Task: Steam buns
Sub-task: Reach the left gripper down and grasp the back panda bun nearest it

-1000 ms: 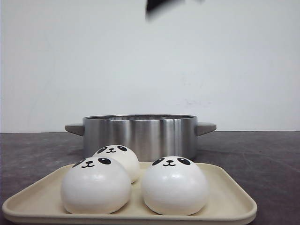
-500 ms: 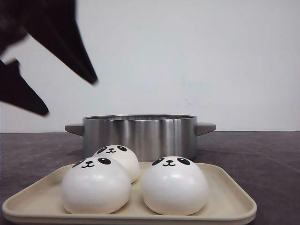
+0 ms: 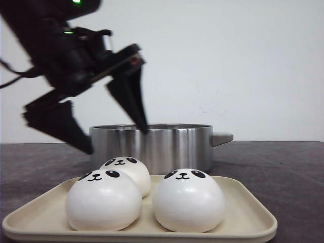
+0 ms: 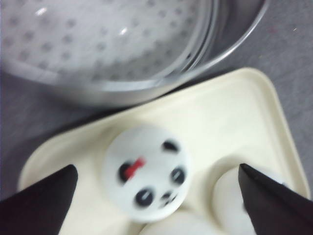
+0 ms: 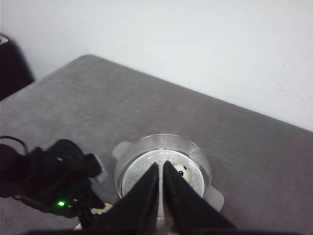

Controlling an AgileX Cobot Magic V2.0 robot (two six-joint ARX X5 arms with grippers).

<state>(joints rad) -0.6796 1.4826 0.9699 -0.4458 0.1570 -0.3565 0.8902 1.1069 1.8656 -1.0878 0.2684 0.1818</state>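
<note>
The grey table [image 3: 298, 167] carries a steel steamer pot [image 3: 152, 144] with a cream tray [image 3: 248, 210] in front of it. 3 panda buns are seen on the tray: the front left bun [image 3: 104, 200], the front right bun [image 3: 188, 200] and the rear bun [image 3: 127, 172], which touches the front left one. A 4th bun [image 5: 181, 172] appears to lie in the pot already.

The left gripper [image 3: 104, 129] hangs wide open and empty above the tray's rear left, with the rear bun [image 4: 145, 174] centred between its fingers. The right gripper [image 5: 161, 196] is held high, its fingers almost together and nothing held.

A descent could be spoiled by the pot's rim, just behind the bun. The neighbouring buns could be nudged, or the soft dome squashed.
</note>
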